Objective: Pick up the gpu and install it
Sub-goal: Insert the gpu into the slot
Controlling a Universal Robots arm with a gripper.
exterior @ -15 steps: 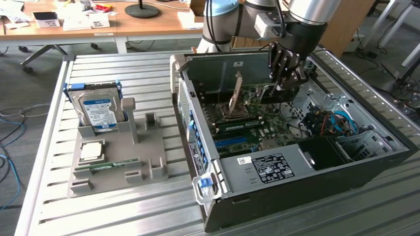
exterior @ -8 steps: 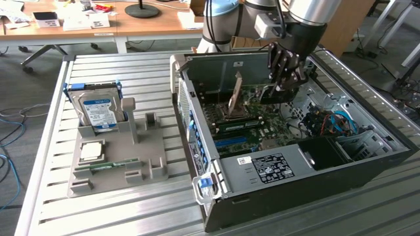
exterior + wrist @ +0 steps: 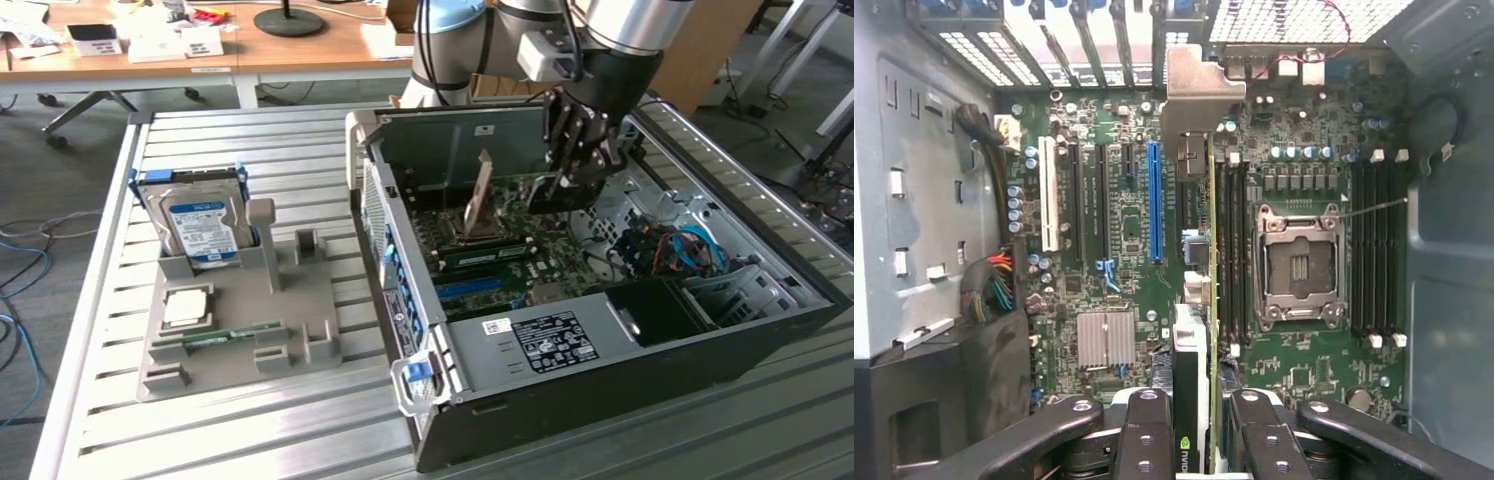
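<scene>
The gpu [image 3: 1200, 330] is seen edge-on in the wrist view, black with a green logo near my fingers [image 3: 1144, 440]. Its silver bracket [image 3: 1199, 95] points at the case's rear slot openings. My gripper [image 3: 1194, 445] is shut on the card's end. The card hangs inside the open computer case [image 3: 641, 380], over the motherboard [image 3: 1124, 240], between the blue slot [image 3: 1155, 200] and the black memory slots beside the empty processor socket [image 3: 1299, 265]. I cannot tell whether it touches the board. In the exterior view my gripper [image 3: 581, 172] reaches down into the case, with the gpu [image 3: 545, 192] below the fingers.
On the exterior view's left stands a grey holder [image 3: 234, 330] with a blue-labelled hard drive [image 3: 200, 222], a processor chip [image 3: 184, 305] and a green memory stick [image 3: 220, 338]. Case walls, the silver-grey power supply [image 3: 574, 340] and cable bundles [image 3: 994, 285] close in around the card.
</scene>
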